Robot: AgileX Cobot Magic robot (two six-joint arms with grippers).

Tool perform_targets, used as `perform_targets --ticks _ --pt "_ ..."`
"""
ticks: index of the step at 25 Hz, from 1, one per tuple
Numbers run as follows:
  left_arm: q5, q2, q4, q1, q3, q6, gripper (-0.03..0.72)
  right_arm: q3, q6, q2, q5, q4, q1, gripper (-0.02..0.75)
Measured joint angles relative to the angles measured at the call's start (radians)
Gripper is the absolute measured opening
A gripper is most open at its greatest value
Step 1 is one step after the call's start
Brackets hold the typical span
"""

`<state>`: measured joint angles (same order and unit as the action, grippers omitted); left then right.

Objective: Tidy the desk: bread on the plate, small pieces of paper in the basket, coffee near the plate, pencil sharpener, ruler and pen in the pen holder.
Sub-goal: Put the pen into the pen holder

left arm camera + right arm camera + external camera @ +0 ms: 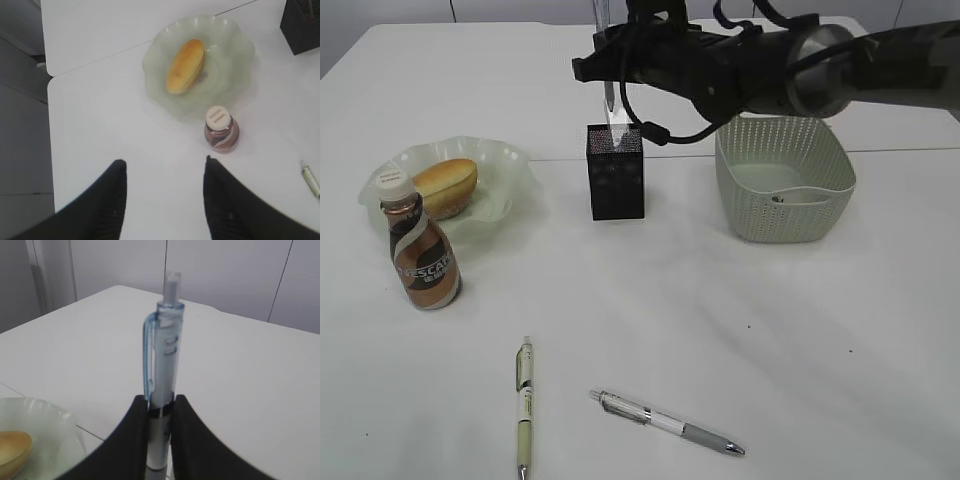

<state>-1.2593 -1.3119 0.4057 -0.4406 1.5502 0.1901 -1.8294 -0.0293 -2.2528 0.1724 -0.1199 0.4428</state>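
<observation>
My right gripper [607, 62] reaches in from the right and is shut on a clear blue pen [165, 350], which it holds upright. The pen's tip [608, 100] hangs just above the black mesh pen holder [616, 178]. A pale clear strip that looks like the ruler [620, 133] pokes out of the holder. The bread [447, 186] lies on the green plate [510, 160], and the coffee [420, 258] stands just in front of the plate. My left gripper [164, 160] is open over bare desk [125, 125], short of the coffee [221, 131]. The pencil sharpener is out of view.
The basket [820, 215] stands right of the holder with a small greyish bit [780, 197] on its floor. Near the front edge lie a yellow-green pen [524, 405] and a silver-grey pen [665, 420]. The desk's left edge [49, 150] is close to my left gripper.
</observation>
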Motion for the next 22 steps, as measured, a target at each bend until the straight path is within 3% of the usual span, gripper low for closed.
perform_targets --ticks 15,22 --pt "0.000 0.000 0.010 0.000 0.000 0.000 0.368 0.000 0.000 -0.055 0.013 -0.008 -0.007 0.092" --pt "0.000 0.000 0.024 0.000 0.000 0.000 0.368 0.000 0.000 -0.055 -0.066 -0.009 -0.007 0.106"
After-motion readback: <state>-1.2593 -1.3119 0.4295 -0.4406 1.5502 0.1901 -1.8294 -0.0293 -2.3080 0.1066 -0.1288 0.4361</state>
